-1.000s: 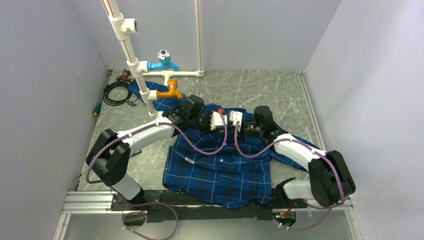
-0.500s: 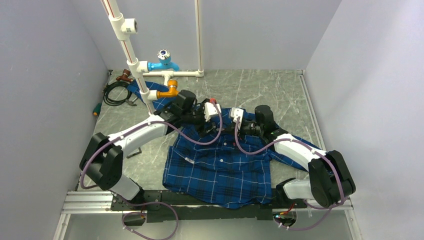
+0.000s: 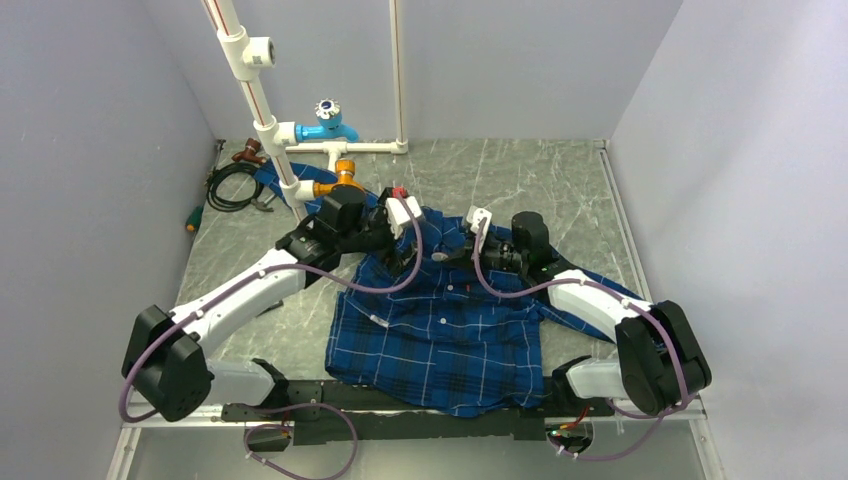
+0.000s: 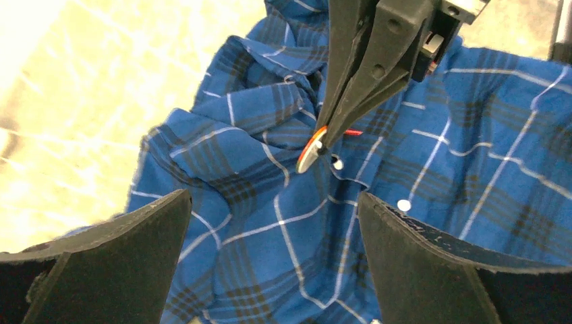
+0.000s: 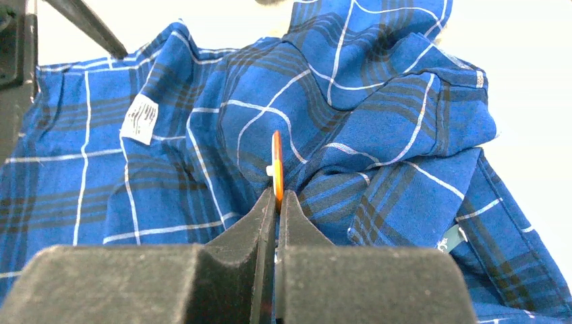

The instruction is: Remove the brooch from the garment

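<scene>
There's the right gripper [image 5: 276, 197] pinching the brooch [image 5: 276, 165] on edge, upright against the plaid shirt [image 5: 378, 135], a thin orange sliver here, its pale face showing from the top view and the left wrist, where the left gripper [image 4: 273, 260] gapes wide.

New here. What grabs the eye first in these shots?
A large blue plaid button-up shirt sprawls across the grey marbled table. Near its collar the right hand is shut on a small round bronze brooch, with the left hand wide open close by. A white pipe frame stands far left.
</scene>
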Controlling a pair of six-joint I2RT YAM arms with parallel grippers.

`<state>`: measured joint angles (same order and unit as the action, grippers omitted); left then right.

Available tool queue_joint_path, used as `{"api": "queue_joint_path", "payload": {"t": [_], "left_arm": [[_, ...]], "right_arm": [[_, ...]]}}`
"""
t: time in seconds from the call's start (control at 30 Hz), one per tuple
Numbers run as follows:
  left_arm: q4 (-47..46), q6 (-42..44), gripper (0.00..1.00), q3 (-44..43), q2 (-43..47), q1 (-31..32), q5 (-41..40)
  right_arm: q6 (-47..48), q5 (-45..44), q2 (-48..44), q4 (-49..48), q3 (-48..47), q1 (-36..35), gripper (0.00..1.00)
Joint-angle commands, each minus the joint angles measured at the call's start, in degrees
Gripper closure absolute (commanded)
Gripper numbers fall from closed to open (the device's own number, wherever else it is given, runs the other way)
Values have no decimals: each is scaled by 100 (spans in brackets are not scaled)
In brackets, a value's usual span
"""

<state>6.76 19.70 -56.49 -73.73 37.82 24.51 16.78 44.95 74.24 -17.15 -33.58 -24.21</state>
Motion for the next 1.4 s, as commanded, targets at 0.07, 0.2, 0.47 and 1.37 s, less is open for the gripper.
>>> {"api": "queue_joint_path", "payload": {"t": [0.07, 0.2, 0.47, 1.37], "left_arm": [[-338, -1798, 1, 205, -185, -334, 754], [-947, -1521, 1, 612, 22, -145, 171], [-1512, -1559, 4, 637, -303, 19, -256], [-1585, -856, 70, 421, -1049, 72, 880]], "right_arm": [[-992, -18, 44, -759, -16, -18, 100], [-1645, -56, 158, -792, -81, 10, 100], [-2472, -84, 300, -939, -70, 13, 100], [-1807, 614, 158, -731, -77, 12, 100]]}}
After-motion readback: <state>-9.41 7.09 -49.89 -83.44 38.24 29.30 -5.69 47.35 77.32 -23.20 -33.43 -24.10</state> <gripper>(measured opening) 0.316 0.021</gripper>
